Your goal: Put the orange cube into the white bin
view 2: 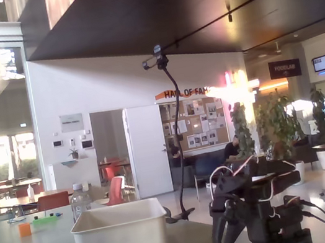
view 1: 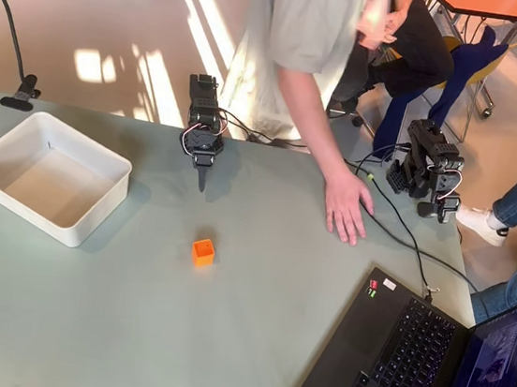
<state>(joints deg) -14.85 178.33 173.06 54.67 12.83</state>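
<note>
Orange cube alone mid-table, white bin well left, person's hand flat nearby, folded jaws seemingly closed

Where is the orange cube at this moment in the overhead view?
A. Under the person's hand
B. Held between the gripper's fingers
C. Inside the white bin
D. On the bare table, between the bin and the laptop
D. In the overhead view the orange cube sits alone on the table, right of the white bin, below the gripper, which is apart from it, and left of the laptop.
</note>
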